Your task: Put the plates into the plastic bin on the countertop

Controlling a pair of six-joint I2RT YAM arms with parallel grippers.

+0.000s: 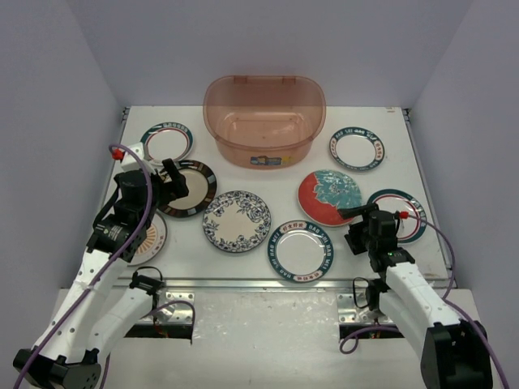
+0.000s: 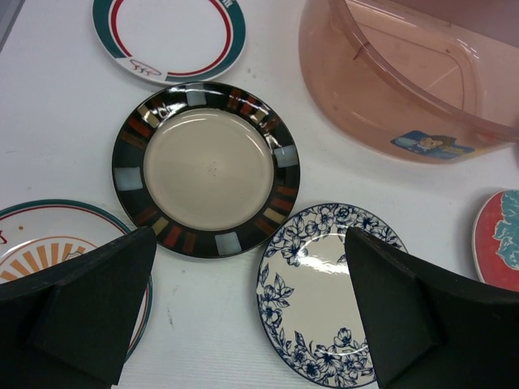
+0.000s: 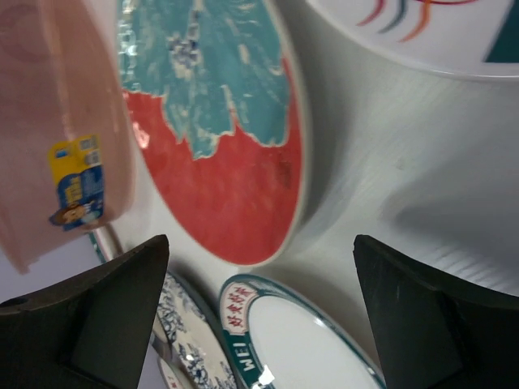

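Plates [image 1: 357, 148] lie flat on the white countertop [image 1: 268, 180], all outside the translucent reddish plastic bin [image 1: 263, 134] at twelve o'clock (its label faces the arms). The left gripper [image 1: 174, 185], jaws wide apart and holding nothing, hovers at nine o'clock over the dark-rimmed cream plate [image 1: 199, 190], with the blue-white floral plate [image 1: 237, 220] at that plate's five o'clock. The right gripper [image 1: 357, 215], jaws likewise spread and empty, sits at four o'clock beside the red-teal floral plate [image 1: 329, 198] and the teal-rimmed lettered plate [image 1: 301, 250].
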